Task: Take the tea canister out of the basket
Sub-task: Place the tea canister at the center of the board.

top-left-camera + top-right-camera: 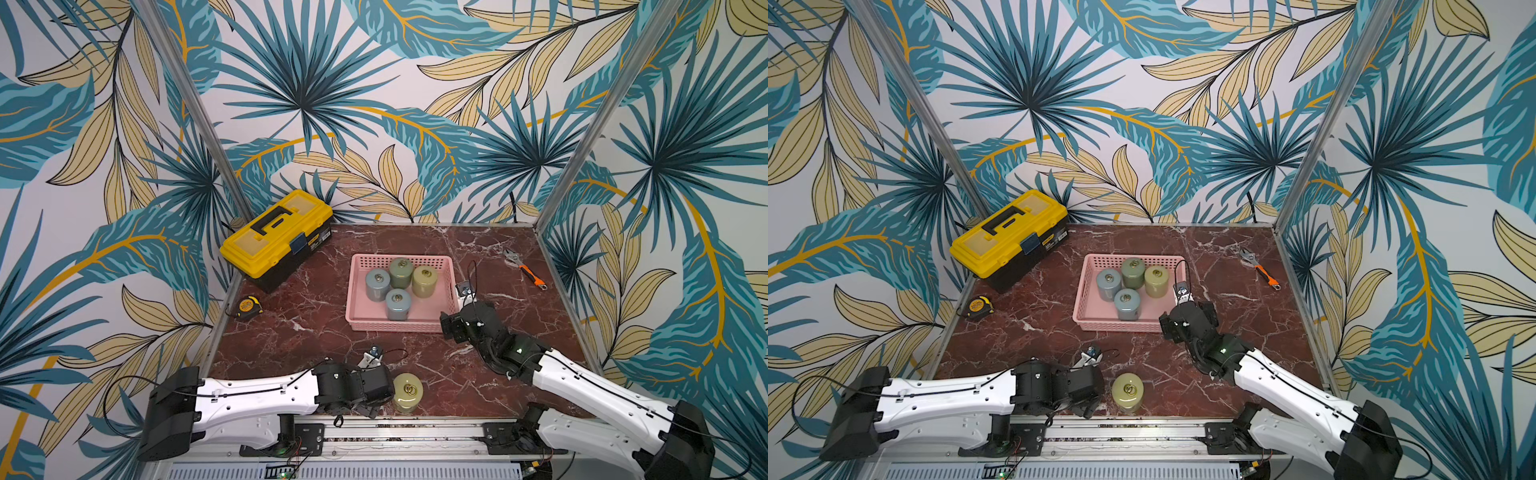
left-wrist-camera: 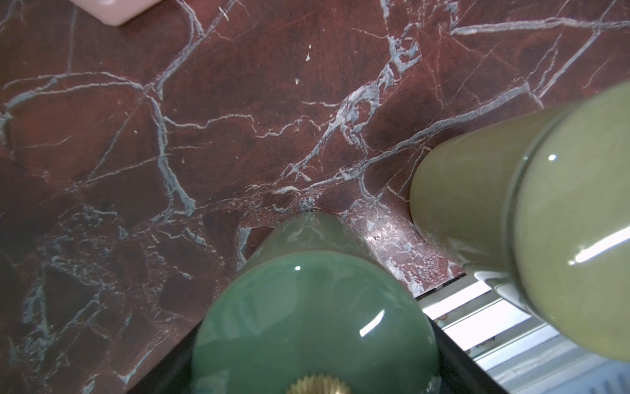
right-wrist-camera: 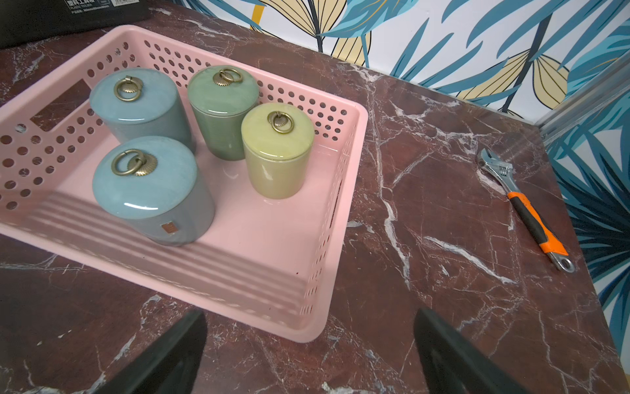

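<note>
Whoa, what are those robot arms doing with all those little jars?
They're taking jars out of the pink basket. The left pincer holds a green jar low at the front of the table, right beside a yellow-green jar standing there. The right pincer is open and empty, hovering by the basket's near corner. Four other jars stand inside the basket.

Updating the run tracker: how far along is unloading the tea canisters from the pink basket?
Done: one yellow-green canister stands on the table outside the basket. In hand: the left gripper hugs a green canister, set down beside it but apparently not yet released. Left: four canisters sit in the basket; the right gripper hangs open and empty by its near corner.
</note>
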